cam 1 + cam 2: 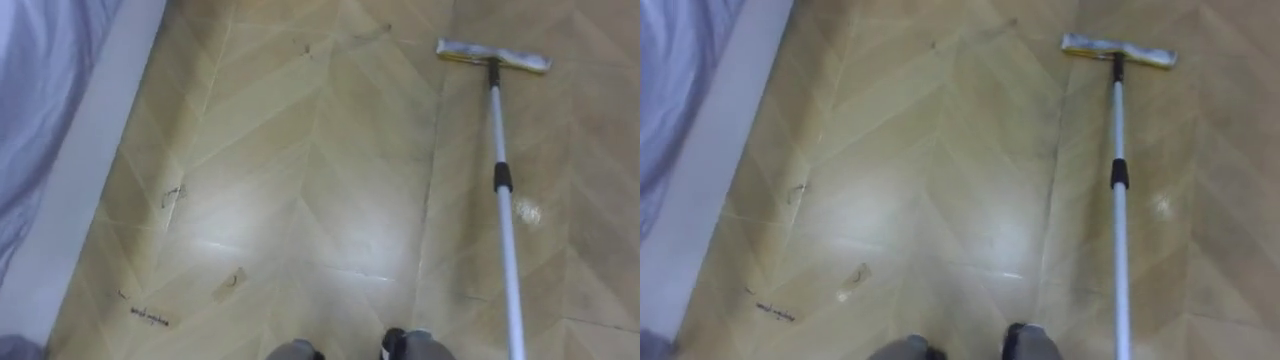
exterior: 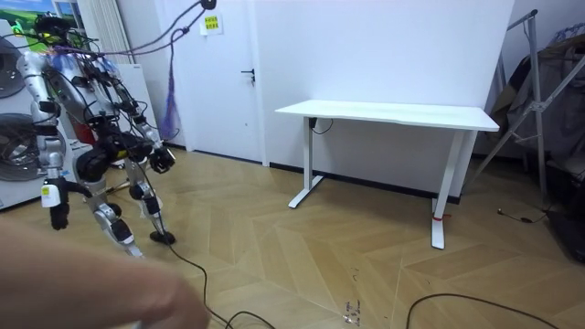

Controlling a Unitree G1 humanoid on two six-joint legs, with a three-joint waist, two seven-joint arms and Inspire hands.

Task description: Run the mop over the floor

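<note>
No readable text or labels.

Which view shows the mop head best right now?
Left eye view: the flat grey mop head lies whole on the wooden floor, silver pole joined mid-bar. Right eye view matches; room view too distant to tell.

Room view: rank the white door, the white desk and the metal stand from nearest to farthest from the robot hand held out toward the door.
From the robot hand, at the room view's left:
1. White door, just beyond it, slightly to the right.
2. White desk, mid-view against the wall.
3. Metal stand, at the room view's far right.
</note>
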